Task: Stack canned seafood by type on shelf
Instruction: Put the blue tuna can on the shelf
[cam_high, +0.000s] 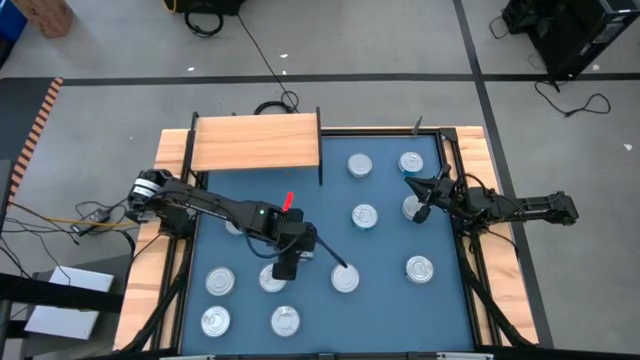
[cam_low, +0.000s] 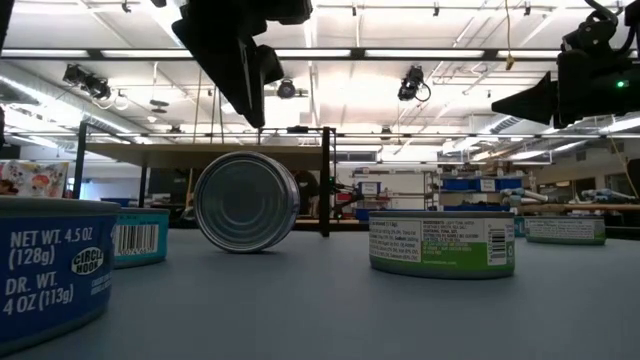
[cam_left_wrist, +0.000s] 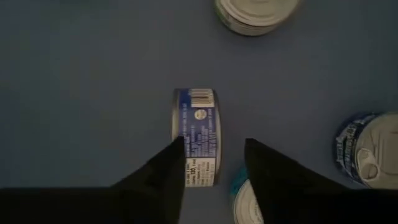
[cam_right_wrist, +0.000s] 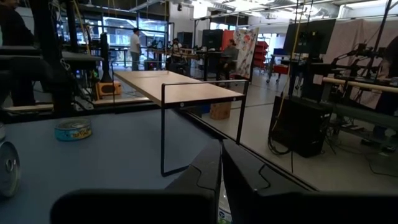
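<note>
One tin of canned seafood (cam_left_wrist: 196, 134) with a blue label stands on its rim on the blue tabletop, its silvery lid (cam_low: 247, 201) facing the near edge. My left gripper (cam_left_wrist: 214, 146) hangs open just above it, pointing steeply down, a finger on either side of the tin's near part without touching it. Several more tins stand flat around it, such as one (cam_high: 345, 278) to its right. The light wood shelf (cam_high: 255, 143) stands bare at the far left on thin black legs. My right gripper (cam_right_wrist: 221, 165) waits shut at the table's right side.
Flat tins lie close to the left gripper: one (cam_left_wrist: 245, 205) right below it, one (cam_left_wrist: 367, 155) beside it, others along the near edge (cam_high: 286, 320). More tins stand at the far right (cam_high: 411, 162). The wooden table rim (cam_high: 480, 150) frames the blue top.
</note>
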